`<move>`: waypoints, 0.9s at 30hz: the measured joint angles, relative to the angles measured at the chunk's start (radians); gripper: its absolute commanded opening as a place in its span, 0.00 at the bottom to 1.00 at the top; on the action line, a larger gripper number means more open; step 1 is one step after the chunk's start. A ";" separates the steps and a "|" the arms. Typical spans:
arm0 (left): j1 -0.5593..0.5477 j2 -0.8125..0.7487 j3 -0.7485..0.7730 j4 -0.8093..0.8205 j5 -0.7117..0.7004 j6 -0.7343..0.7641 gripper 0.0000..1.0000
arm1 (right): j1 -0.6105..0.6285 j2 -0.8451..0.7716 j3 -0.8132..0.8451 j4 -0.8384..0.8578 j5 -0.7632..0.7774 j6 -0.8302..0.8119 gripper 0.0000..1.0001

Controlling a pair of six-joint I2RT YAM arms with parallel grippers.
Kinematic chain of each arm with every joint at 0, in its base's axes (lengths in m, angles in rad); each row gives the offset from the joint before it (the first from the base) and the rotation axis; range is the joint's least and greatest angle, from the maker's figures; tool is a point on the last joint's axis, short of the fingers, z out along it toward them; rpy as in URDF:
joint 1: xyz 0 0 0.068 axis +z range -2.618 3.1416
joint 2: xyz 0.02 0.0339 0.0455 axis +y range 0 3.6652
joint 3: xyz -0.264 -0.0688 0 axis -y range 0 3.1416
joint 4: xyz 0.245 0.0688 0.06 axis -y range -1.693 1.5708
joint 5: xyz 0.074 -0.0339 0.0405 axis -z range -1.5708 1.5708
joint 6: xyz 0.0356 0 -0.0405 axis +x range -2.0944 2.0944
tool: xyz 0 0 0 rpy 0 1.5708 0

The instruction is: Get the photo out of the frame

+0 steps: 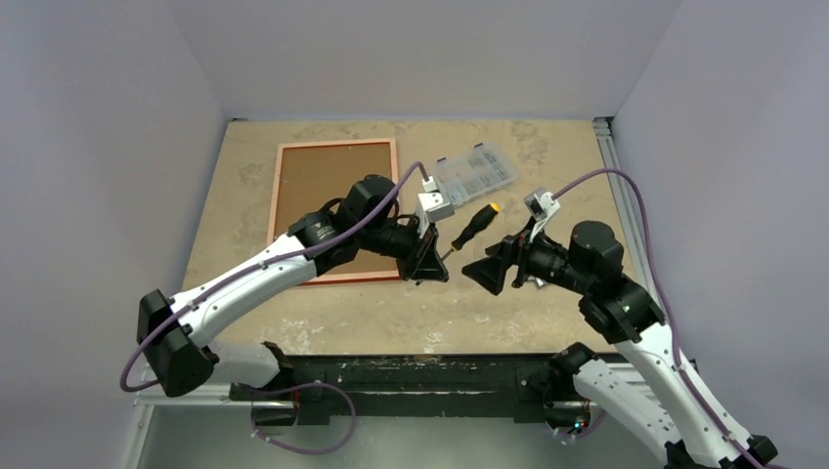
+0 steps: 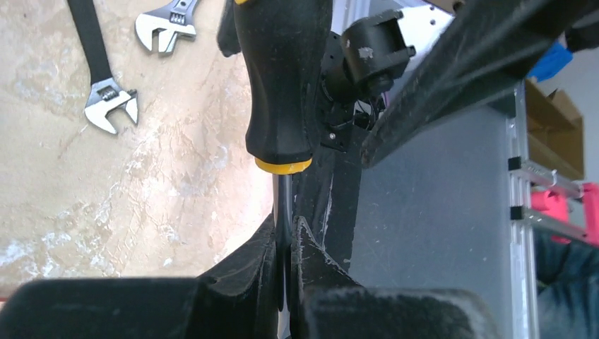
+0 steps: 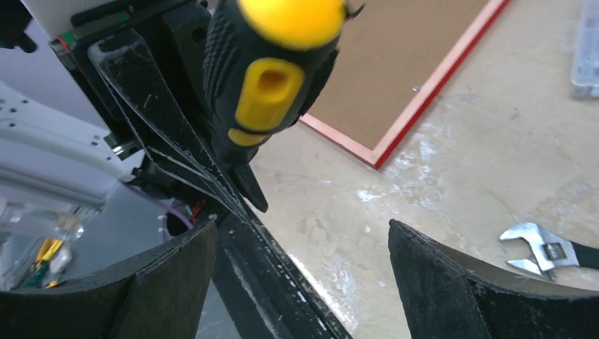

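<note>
The left arm (image 1: pixel 235 288) and right arm (image 1: pixel 660 376) share one build: white shell links between bulky black joint housings. A purple cable (image 1: pixel 391 191) runs along each and arches up to a small white wrist block (image 1: pixel 435 205). The left claw (image 1: pixel 430 262) and right claw (image 1: pixel 489 272) are matte black, and their wedge-shaped fingers (image 3: pixel 452 282) show pale scratches and scuffs.

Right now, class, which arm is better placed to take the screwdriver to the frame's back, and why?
Left. The left hand is shut on the screwdriver shaft, close by the frame, which lies back-up. The right hand is open, empty and farther from the frame.
</note>
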 measured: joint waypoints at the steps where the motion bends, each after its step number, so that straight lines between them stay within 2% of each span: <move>1: -0.013 -0.022 -0.011 0.004 -0.010 0.017 0.00 | 0.000 -0.008 0.000 0.009 -0.023 0.003 0.88; 5: -0.039 -0.088 -0.054 0.030 -0.090 0.054 0.00 | 0.000 -0.066 -0.011 0.056 -0.042 0.061 0.88; 9: -0.039 -0.117 -0.097 0.064 -0.208 0.076 0.00 | 0.000 -0.140 -0.069 0.152 -0.029 0.212 0.88; 13: -0.040 -0.132 -0.124 0.082 -0.262 0.081 0.00 | 0.000 -0.113 -0.108 0.269 -0.029 0.351 0.85; 19: -0.045 -0.132 -0.124 0.103 -0.251 0.087 0.00 | 0.000 0.043 -0.060 0.297 -0.030 0.368 0.82; 23: -0.056 -0.132 -0.124 0.104 -0.209 0.090 0.00 | 0.000 0.032 -0.060 0.334 -0.060 0.344 0.80; 27: -0.068 -0.132 -0.124 0.109 -0.139 0.094 0.00 | 0.000 0.022 -0.057 0.394 -0.119 0.298 0.67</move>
